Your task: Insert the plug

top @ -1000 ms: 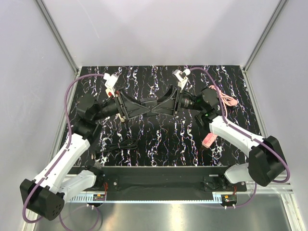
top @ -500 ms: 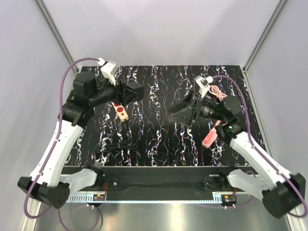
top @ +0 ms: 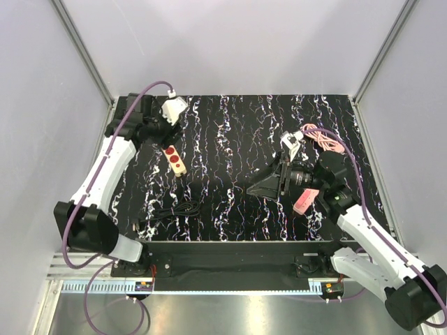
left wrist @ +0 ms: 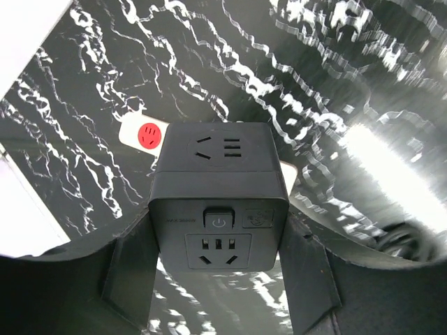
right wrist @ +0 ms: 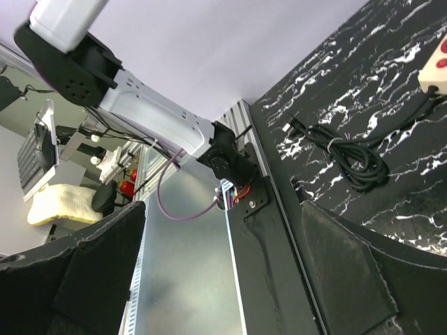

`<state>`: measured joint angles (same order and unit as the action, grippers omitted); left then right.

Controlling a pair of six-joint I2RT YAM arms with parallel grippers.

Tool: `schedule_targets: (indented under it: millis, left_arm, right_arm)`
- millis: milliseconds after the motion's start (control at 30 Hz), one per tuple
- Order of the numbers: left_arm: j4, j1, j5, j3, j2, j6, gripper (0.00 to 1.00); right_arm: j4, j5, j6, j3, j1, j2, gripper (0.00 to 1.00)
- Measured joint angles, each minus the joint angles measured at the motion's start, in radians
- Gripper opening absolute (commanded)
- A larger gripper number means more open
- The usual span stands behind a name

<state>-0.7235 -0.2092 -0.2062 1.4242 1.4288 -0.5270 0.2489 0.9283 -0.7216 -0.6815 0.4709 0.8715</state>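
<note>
the black marbled table (top: pixel 230 118) filled the floor of the white-walled cell. the left arm (top: pixel 105 167) reached to the table's far left corner, and the right arm (top: pixel 363 223) was bent over its right half. a cream power strip with red sockets (top: pixel 174 159) lay flat near the left edge. its long axis ran from the far left toward the near right, and its sockets faced up. a coiled black cable (top: pixel 171 211) lay nearer the bases, joined to the strip's near end. a loose pink cable (top: pixel 325 139) sat at the far right. the left gripper (left wrist: pixel 218 241) was clamped on a black cube-shaped adapter (left wrist: pixel 218 167), with one finger on each side. the cube hung over the strip, just beside one red socket (left wrist: pixel 148 135). one socket face of the cube pointed away from the wrist, and a face with a switch and a socket looked at the wrist camera. the side toward the strip was hidden, so contact could not be told. the right gripper (right wrist: pixel 223 216) had its fingers spread apart above the table. a small pink block (top: pixel 303 201) lay beside the right arm.
</note>
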Motion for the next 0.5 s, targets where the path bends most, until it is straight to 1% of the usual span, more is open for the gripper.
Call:
schedule_targets:
  millis: [167,267,367,500]
  left_arm:
    - [-0.009,0.125,-0.145,0.0,0.079,-0.136,0.0]
    - [-0.037,0.192,-0.198,0.02,0.145,-0.192,0.0]
    - [-0.079,0.216,-0.238,0.079,0.241,-0.238,0.0]
    - [-0.15,0.206,-0.27,0.142,0.341,-0.294,0.0]
  right_arm:
    - [-0.01,0.007,0.026,0.009,0.0,0.026,1.0]
    - [-0.008,0.007,0.029,0.01,0.0,0.049,1.0]
    - [-0.007,-0.001,0.024,0.018,0.0,0.075,1.0]
    - [0.006,-0.012,-0.013,0.041,0.0,0.127,1.0]
